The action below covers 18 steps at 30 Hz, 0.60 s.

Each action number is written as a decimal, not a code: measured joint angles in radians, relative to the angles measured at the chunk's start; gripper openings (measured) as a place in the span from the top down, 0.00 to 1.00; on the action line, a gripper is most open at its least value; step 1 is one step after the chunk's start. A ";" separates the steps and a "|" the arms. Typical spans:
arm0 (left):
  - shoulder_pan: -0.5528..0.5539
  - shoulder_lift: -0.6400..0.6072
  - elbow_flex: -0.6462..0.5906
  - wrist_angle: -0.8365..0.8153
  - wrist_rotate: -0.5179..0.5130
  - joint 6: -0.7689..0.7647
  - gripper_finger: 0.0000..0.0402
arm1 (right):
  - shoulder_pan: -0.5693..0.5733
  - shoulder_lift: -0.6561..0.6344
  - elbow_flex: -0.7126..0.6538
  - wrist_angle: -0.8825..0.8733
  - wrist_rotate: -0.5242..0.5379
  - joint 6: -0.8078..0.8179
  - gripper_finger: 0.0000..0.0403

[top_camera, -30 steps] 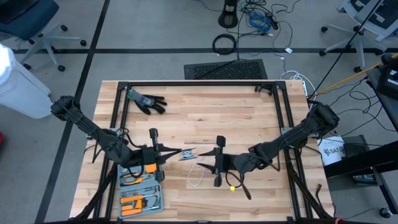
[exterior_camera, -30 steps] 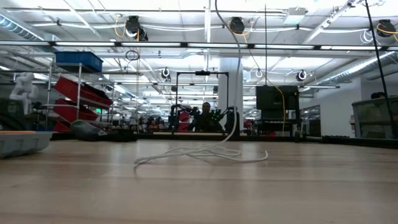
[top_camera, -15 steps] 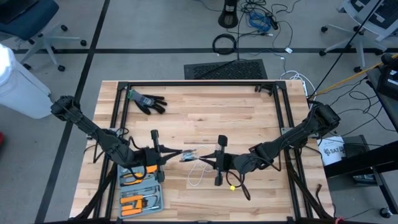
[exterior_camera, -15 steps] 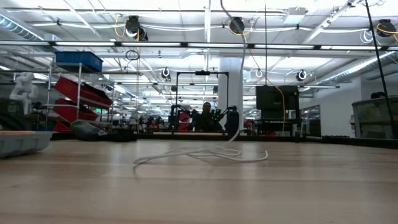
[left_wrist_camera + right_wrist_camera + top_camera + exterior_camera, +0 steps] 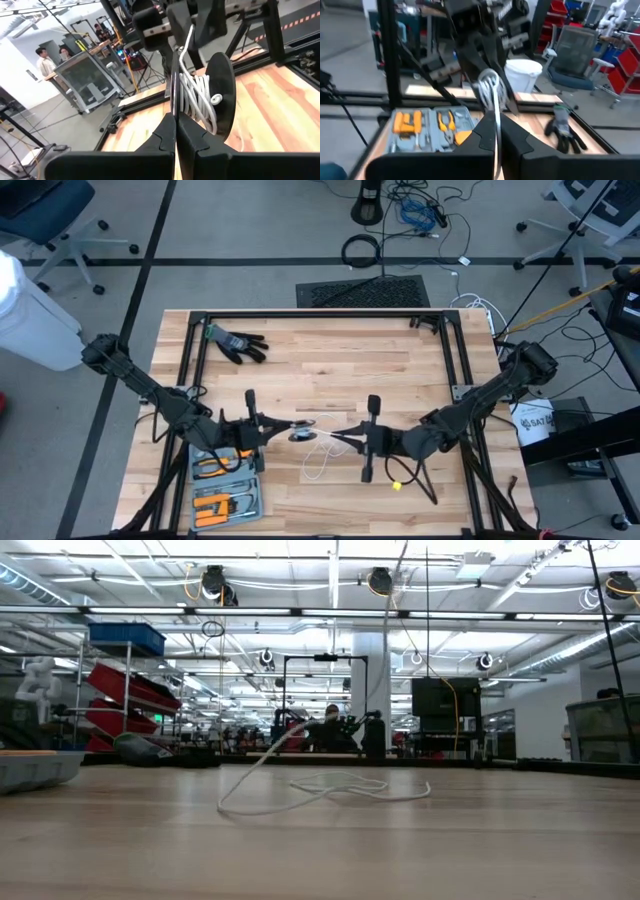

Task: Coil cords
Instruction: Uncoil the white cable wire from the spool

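A small black spool with white cord wound between its two discs hangs above the middle of the table, held by my shut left gripper. From the spool a strand of the cord runs to my right gripper, which is shut on it. The rest of the cord lies in loose loops on the wood below, seen in the low view as a flat loop with one strand rising from it. My left gripper pinches the rim of the spool's nearer black disc between its two fingers, coming in level from the table's left. The spool is lifted clear of the table, discs on edge. My right gripper pinches the white cord's strand between its fingertips, level from the table's right. The strand runs on to the spool, lifted clear.
A black glove lies at the far left. A grey tool tray with orange-handled tools sits near the front left, under my left arm. A small yellow tag hangs on my right arm's cable. Black frame rails edge the table.
My right gripper has shut on the cord beside the spool, then drawn back toward the table's right edge and risen a little. The strand now slants up off the table, and part of the loose loop has lifted. My left gripper has tipped slightly, still holding the spool.
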 joint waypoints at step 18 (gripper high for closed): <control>0.035 0.021 0.000 0.099 -0.186 -0.003 1.00 | -0.069 0.161 0.000 0.257 -0.191 0.022 1.00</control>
